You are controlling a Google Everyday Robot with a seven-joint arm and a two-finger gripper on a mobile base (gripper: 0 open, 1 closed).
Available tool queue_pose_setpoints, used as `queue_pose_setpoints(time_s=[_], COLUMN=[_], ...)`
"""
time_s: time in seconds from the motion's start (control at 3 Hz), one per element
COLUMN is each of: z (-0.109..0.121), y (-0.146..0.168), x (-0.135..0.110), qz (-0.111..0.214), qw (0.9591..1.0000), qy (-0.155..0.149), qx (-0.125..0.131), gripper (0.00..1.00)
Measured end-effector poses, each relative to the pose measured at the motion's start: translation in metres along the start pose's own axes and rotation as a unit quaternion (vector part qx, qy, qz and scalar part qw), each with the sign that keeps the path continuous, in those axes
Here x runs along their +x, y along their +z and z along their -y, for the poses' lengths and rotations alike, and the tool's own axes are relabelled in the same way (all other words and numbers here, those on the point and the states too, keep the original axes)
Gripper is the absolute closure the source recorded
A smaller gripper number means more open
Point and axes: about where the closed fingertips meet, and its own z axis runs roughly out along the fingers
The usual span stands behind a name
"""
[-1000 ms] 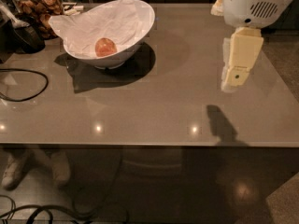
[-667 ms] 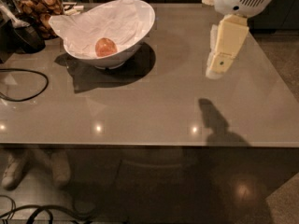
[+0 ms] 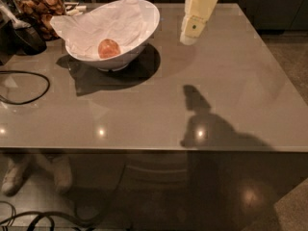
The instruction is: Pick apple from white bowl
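My gripper (image 3: 191, 32) hangs near the white bowl (image 3: 144, 40) — fully open. The apple (image 3: 109, 48) looks firm and smooth — I would grip its round sides.

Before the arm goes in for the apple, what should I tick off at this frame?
1. Apple in the white bowl: ok, it lies on the crinkled paper.
2. Apple uncovered: ok, nothing lies over it.
3. Gripper above the apple: not ok, it hangs to the right of the bowl, over the table.
4. Way from gripper to bowl: ok, nothing stands between them.
5. Cable away from the bowl: ok, it lies on the table to the left, apart.
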Motion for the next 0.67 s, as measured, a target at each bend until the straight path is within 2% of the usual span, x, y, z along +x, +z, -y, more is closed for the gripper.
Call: queue_pose_setpoints(time_s=[0.33,0.67], z=[0.01,0.028], y=[0.013,0.041], x=[-0.016,-0.035], qz=[0.02,0.015], qw=[0.9997,0.9995], qy=[-0.01,-0.023], qx=[0.003,-0.015], gripper=[0.0,0.0])
